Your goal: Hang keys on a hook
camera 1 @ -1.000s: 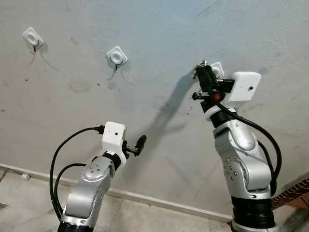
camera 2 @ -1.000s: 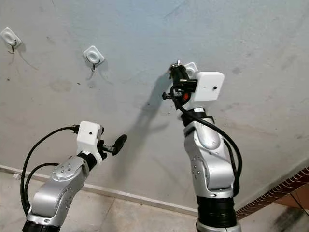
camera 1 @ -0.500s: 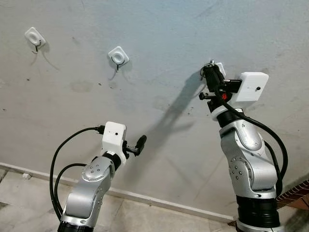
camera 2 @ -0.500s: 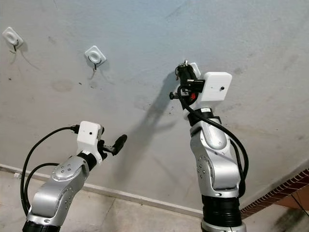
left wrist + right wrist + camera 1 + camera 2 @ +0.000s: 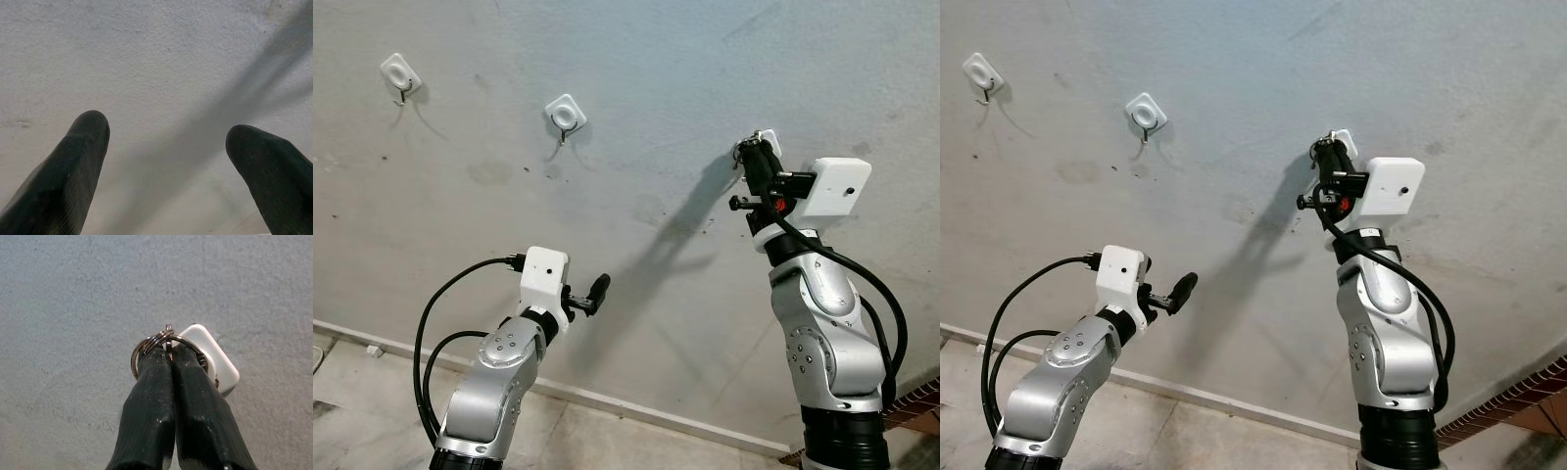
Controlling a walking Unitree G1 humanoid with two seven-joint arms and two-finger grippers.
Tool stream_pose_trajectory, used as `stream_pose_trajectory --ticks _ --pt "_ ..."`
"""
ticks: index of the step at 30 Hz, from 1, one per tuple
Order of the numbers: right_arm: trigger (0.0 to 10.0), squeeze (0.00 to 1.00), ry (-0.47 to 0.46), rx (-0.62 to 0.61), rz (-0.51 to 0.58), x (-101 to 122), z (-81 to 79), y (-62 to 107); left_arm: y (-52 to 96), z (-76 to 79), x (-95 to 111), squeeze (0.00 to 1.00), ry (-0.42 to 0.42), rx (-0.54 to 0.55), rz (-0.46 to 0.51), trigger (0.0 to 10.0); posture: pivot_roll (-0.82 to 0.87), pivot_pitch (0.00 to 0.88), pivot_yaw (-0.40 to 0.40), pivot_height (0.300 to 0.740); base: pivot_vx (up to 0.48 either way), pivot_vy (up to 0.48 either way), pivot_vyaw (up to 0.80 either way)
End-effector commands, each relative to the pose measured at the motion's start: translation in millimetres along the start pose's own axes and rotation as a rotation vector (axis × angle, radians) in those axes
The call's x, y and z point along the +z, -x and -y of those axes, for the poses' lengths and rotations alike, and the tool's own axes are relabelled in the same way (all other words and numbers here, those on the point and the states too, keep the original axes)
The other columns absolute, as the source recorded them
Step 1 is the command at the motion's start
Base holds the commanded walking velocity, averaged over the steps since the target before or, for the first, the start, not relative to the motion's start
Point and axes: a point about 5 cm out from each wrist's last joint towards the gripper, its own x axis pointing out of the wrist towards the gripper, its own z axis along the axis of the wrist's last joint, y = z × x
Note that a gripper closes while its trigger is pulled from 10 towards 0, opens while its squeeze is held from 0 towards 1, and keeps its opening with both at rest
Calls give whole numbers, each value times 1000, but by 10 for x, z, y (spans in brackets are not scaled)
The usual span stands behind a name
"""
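The right gripper (image 5: 168,355) covers much of the white hook plate (image 5: 217,357) on the wall, so the hook itself cannot be seen, nor whether the key ring (image 5: 161,340) touches it. The keys (if any hang below the ring) are hidden behind the black fingers (image 5: 146,411). In the head views the ring is small but can be made out. Both arms are cut off by the lower edge.
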Motion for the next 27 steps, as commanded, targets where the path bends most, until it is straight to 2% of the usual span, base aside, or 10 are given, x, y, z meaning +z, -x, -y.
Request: stream_pose_trajectory --ticks 1,14,27 --pt "10000 0 20 -87 -42 -66 182 71 -15 25 8 0 -6 -19 -2 10000 133 0 -84 740 0 0 0" --pt "10000 0 23 -106 -97 -194 224 231 -16 28 8 0 -7 -23 -1 10000 131 0 -82 740 0 0 0" --pt "10000 0 21 -97 -122 -227 211 288 -17 34 10 0 -5 -26 1 10000 128 0 -83 740 0 0 0"
